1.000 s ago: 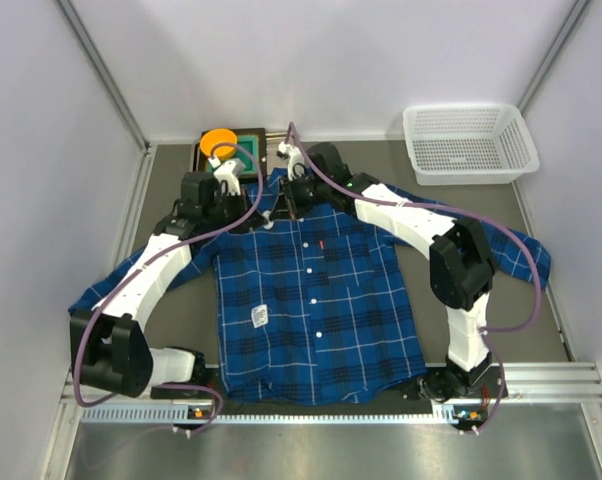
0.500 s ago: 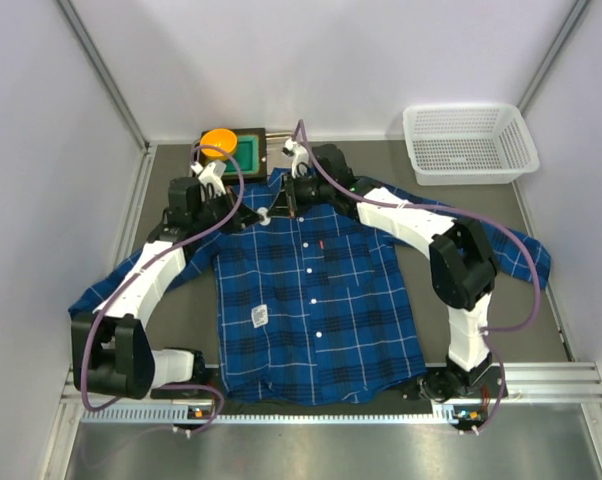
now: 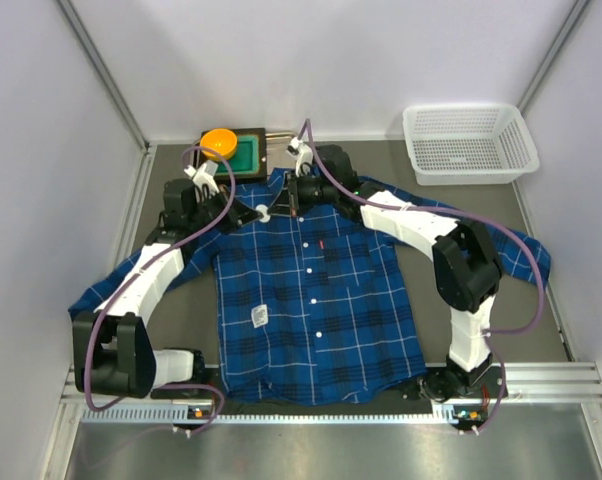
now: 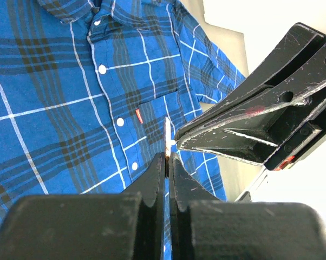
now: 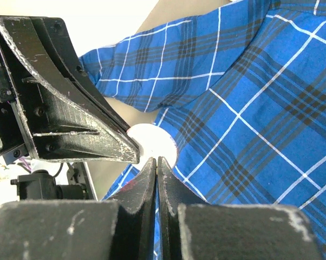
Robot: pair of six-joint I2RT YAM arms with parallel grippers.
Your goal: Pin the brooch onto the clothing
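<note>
The clothing is a blue plaid shirt lying flat, buttons up, collar at the far end. Over its collar my two grippers meet tip to tip. The brooch, a small pale disc, hangs between them above the shirt. My left gripper is shut on it: the left wrist view shows the brooch edge-on, rising from the closed left gripper. My right gripper is shut, tips touching the brooch face. Whether they pinch anything on it I cannot tell. The chest pocket's red mark lies below.
An orange dish and a dark box with a green lining stand just behind the collar. A white mesh basket sits at the back right. The shirt sleeves spread to both sides; walls close in left, right and behind.
My left gripper has turned in place, staying by the collar. The pale disc now shows between the two grippers. The right arm has barely moved.
</note>
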